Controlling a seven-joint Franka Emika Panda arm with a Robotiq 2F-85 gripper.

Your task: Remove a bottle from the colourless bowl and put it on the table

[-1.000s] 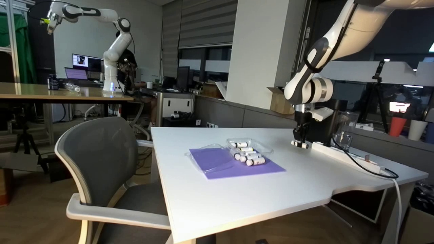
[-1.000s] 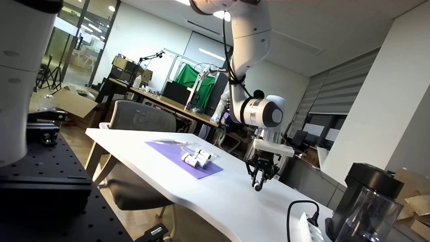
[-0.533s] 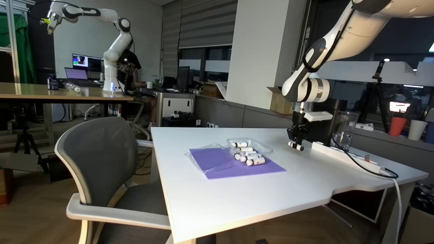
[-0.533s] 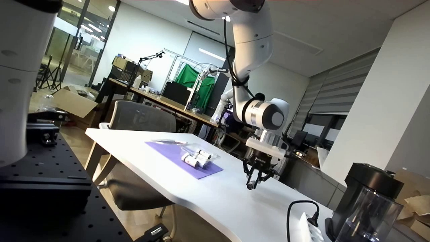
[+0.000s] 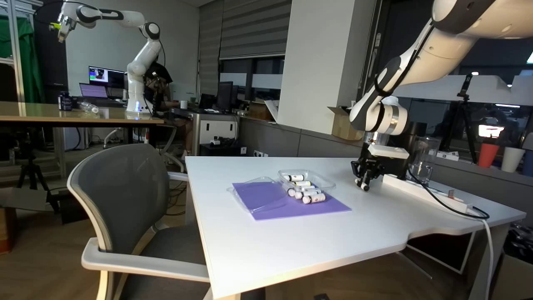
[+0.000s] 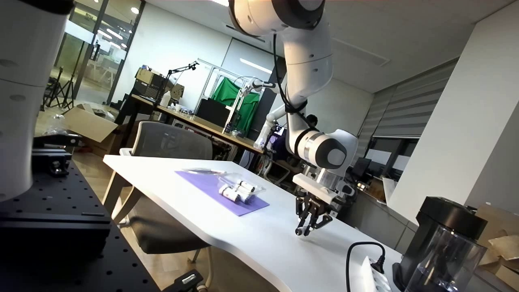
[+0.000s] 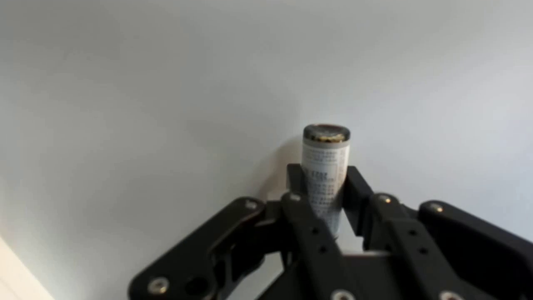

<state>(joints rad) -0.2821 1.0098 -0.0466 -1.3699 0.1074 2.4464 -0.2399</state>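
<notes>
My gripper (image 5: 361, 182) is shut on a small white bottle (image 7: 325, 179) with a dark end, seen between the fingertips in the wrist view. In both exterior views the gripper (image 6: 305, 230) is tilted low over the white table (image 5: 250, 250), away from the colourless bowl (image 5: 328, 181). The held bottle (image 6: 299, 232) is close to the tabletop; I cannot tell whether it touches. The clear bowl (image 6: 260, 187) stands on the purple mat. Several like bottles (image 5: 314, 198) lie in a cluster in or at the bowl's near side.
The purple mat (image 5: 300, 211) also bears a clear flat lid-like piece (image 5: 256, 195). A white power strip (image 5: 424, 193) with a black cable lies beside the gripper. A black machine with a clear jug (image 6: 442, 247) stands near it. A chair (image 5: 120, 200) is at the table's side.
My gripper has tilted and come down toward the tabletop, with the bottle still held and turned in the exterior views. The bowl and the other bottles have not moved.
</notes>
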